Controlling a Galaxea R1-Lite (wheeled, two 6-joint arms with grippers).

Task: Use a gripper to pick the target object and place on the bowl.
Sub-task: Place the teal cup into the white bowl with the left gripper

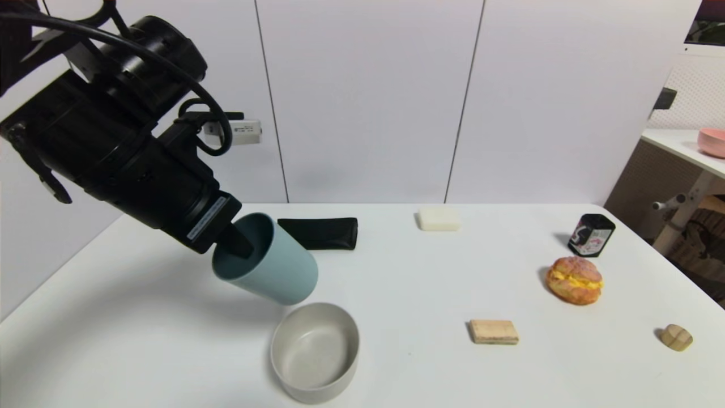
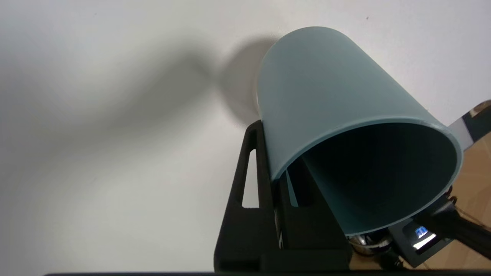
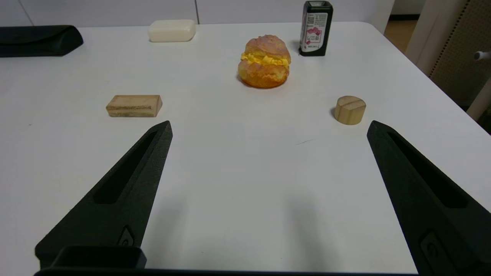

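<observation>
Our left arm reaches in from the upper left, its wrist angled downward and its left end effector [image 1: 235, 241] clamped on the rim of the tilted tumbler [image 1: 266, 259], one finger inside the wall and one outside. Our right end effector [image 3: 268, 130] hangs low over the worktop [image 3: 238, 184], fingers spread wide.

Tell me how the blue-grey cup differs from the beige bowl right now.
The cup is blue-grey, tall and narrow; the bowl is light beige, low and wider. The cup hangs tilted in the air, clamped at its rim by the left end effector; the bowl sits upright on the table. Both are plain, handleless and empty.
</observation>
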